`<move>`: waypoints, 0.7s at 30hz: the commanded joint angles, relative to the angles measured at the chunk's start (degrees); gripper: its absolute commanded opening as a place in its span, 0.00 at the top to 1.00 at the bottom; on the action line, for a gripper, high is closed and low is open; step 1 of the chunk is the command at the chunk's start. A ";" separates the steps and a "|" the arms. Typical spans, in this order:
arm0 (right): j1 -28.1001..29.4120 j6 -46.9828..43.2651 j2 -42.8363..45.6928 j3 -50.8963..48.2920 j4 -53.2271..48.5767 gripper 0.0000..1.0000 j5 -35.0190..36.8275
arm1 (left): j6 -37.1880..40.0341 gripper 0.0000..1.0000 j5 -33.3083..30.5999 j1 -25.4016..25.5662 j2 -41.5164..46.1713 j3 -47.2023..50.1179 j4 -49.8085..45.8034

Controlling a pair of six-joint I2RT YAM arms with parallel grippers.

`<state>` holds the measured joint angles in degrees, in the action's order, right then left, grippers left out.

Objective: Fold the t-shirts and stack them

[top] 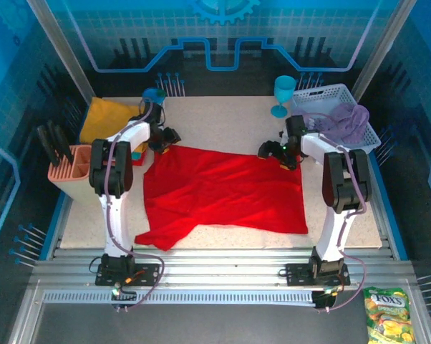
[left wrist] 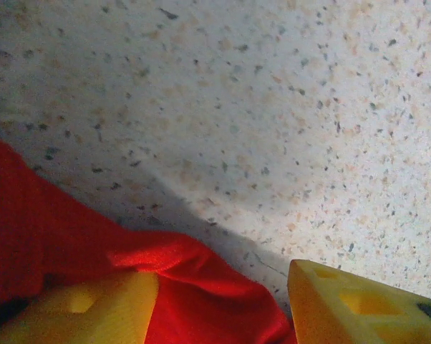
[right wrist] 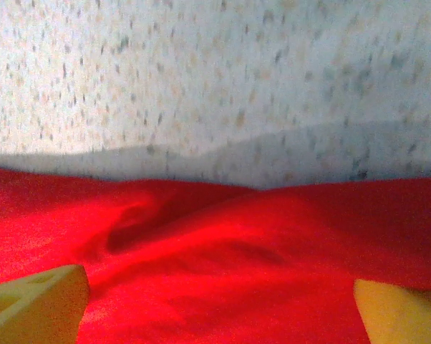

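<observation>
Top external: left arm low, pincer (top: 170, 137) maybe pinching red t-shirt (top: 226, 190).

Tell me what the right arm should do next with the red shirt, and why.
Probably close the right gripper on the far edge of the red shirt. Its fingers stand wide apart with that edge lying between them, nothing pinched yet, while the left gripper has a fold of the other far corner between its fingers. Folding likely needs a grip at both corners.
</observation>
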<state>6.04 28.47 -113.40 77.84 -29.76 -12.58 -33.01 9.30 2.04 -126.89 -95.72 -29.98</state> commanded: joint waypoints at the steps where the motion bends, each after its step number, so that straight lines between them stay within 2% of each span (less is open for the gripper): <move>1: -0.24 -0.82 -5.22 5.43 -4.35 0.04 2.38 | -0.30 0.46 -1.40 -1.47 -3.23 -3.18 -4.00; 6: -1.02 -1.22 -11.31 15.01 -7.78 0.04 3.61 | -0.21 0.47 -0.81 -1.96 -7.56 -9.32 -6.28; 13: -2.44 -2.40 -17.53 25.64 -10.49 0.05 1.58 | 1.21 0.47 -0.72 -1.96 -12.77 -19.03 -8.71; 16: -2.40 -4.17 -16.67 25.28 -7.31 0.04 -0.24 | 1.54 0.46 1.41 -1.96 -12.00 -19.96 -7.65; 21: -1.94 -8.58 -8.44 21.91 -2.05 0.02 -3.93 | 2.14 0.38 5.36 -1.87 -3.15 -16.89 -6.53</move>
<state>4.08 23.73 -128.09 101.12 -34.57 -13.15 -32.47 11.31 0.80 -136.90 -113.82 -35.70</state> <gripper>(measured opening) 0.971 0.604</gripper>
